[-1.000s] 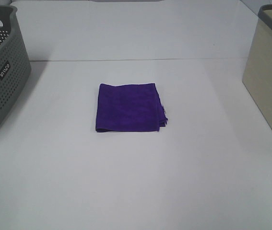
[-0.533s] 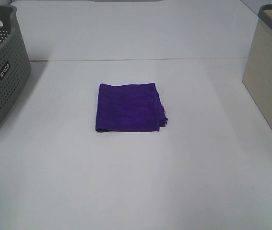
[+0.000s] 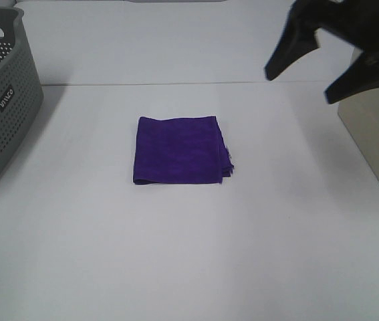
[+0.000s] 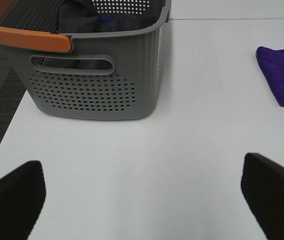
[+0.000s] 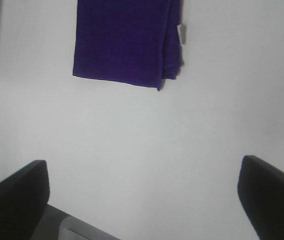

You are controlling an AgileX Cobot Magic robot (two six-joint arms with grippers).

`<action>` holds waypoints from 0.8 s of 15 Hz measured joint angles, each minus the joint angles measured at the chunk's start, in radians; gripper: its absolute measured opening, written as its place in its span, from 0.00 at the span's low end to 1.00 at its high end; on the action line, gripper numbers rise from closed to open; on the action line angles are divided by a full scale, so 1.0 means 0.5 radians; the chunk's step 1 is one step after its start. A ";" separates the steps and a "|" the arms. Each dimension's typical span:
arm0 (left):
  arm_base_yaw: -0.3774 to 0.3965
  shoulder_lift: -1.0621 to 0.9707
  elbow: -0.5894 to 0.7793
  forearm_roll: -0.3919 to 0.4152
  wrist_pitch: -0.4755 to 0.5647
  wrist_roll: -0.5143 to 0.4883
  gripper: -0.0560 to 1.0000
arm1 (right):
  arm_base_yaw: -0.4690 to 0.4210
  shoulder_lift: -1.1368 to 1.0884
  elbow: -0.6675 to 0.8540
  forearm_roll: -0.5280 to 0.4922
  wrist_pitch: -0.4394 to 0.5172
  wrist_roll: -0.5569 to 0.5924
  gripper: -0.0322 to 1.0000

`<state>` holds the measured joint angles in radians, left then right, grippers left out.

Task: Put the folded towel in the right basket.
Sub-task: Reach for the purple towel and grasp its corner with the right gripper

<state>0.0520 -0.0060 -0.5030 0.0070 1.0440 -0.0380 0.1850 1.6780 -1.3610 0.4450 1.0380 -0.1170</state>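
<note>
The right gripper (image 3: 299, 85) is hovering, spread wide, over the far right of the counter (image 3: 176, 267); the folded towel (image 3: 181, 150) is lying in the middle. The left gripper (image 4: 142, 200) is gaping too.

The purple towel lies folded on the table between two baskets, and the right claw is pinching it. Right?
Not quite. The purple towel lies folded on the table between the gray basket and the beige basket, but the right gripper is not pinching it: it hangs open near the beige basket, clear of the towel, as the exterior high view shows.
</note>
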 joint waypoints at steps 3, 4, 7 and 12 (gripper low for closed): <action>0.000 0.000 0.000 0.000 0.000 0.000 0.99 | 0.168 0.486 -0.316 0.020 -0.046 0.016 0.98; 0.000 0.000 0.000 0.000 0.000 0.000 0.99 | 0.178 0.620 -0.386 0.028 -0.050 0.018 0.98; 0.000 0.000 0.000 0.000 -0.002 0.000 0.99 | 0.178 0.876 -0.488 -0.012 -0.078 0.044 0.98; 0.000 0.000 0.000 0.000 -0.002 0.000 0.99 | 0.178 1.134 -0.514 -0.018 -0.304 0.056 0.98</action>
<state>0.0520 -0.0060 -0.5030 0.0070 1.0430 -0.0380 0.2740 2.2450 -1.6180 0.4360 0.8860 -0.0890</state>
